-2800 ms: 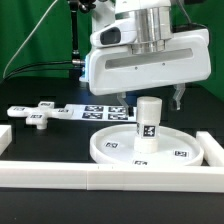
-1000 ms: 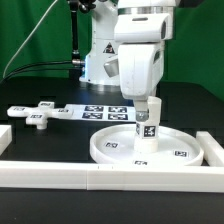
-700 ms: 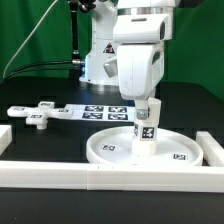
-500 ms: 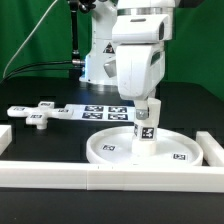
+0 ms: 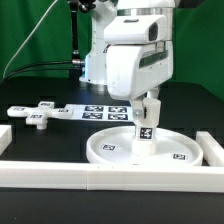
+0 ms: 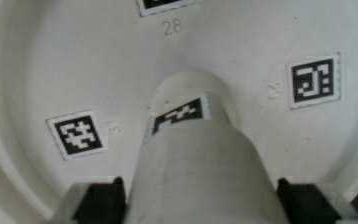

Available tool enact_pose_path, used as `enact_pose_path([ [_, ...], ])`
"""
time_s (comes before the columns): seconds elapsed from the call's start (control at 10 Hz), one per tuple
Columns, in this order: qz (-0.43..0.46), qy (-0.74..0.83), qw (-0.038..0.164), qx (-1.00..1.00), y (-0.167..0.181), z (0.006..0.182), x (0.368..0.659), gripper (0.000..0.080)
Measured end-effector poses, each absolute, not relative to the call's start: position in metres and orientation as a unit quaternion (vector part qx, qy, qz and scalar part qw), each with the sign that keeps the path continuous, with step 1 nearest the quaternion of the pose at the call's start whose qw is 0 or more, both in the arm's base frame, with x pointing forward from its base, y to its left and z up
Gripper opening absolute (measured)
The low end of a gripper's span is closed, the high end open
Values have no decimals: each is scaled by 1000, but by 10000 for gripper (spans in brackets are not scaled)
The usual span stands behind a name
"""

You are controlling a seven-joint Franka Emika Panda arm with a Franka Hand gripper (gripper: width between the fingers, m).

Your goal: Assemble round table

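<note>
Well, from my remote seat I see the arm [image 5: 135, 60] reaching straight down from above, its bulky white wrist housing turned a little so one flat face looks toward the exterior view's left. The gripper [image 5: 148, 104] points at the desk [image 5: 40, 150] and sits over the middle of the disc [image 5: 185, 150].

The jaws are drawn in on the leg [image 5: 146, 125], pinching its upper end from two sides. In the wrist view the two dark fingers [image 6: 101, 200] press against the leg's flanks, with no gap that I can make out. The leg stands close to upright, its square tag [image 5: 144, 130] facing the exterior camera. Its lower end meets the disc's centre; whether it is seated there or only resting I cannot tell.

The disc lies flat just behind the long rail [image 5: 100, 178] that runs along the desk's edge nearest the exterior camera, toward the exterior view's right end of that edge. A shorter rail [image 5: 214, 148] stands just beside the disc on that side.

The foot [image 5: 38, 114] lies flat on the desk, well apart from the disc, toward the exterior view's left. The marker board [image 5: 100, 112] lies between the two — behind the disc, close to its far rim.
</note>
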State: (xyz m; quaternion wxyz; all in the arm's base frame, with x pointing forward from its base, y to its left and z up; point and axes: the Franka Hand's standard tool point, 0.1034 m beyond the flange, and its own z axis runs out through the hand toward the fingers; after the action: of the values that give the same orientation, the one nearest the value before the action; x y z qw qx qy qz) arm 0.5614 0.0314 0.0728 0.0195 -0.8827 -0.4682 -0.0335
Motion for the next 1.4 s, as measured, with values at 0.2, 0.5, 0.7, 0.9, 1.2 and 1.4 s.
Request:
enact_pose_path([
  [0.2, -32, -393, 23, -919, 32, 72, 561, 407],
  [0.5, -30, -278, 28, -960, 31, 73, 561, 407],
  [0.7, -30, -197, 32, -979, 34, 73, 561, 407],
  [0.9, -33, -111, 33, -993, 36, 73, 560, 409],
  [1.2, -32, -9, 36, -999, 35, 73, 559, 409],
  [1.4, -30, 39, 40, -998, 35, 73, 559, 409],
])
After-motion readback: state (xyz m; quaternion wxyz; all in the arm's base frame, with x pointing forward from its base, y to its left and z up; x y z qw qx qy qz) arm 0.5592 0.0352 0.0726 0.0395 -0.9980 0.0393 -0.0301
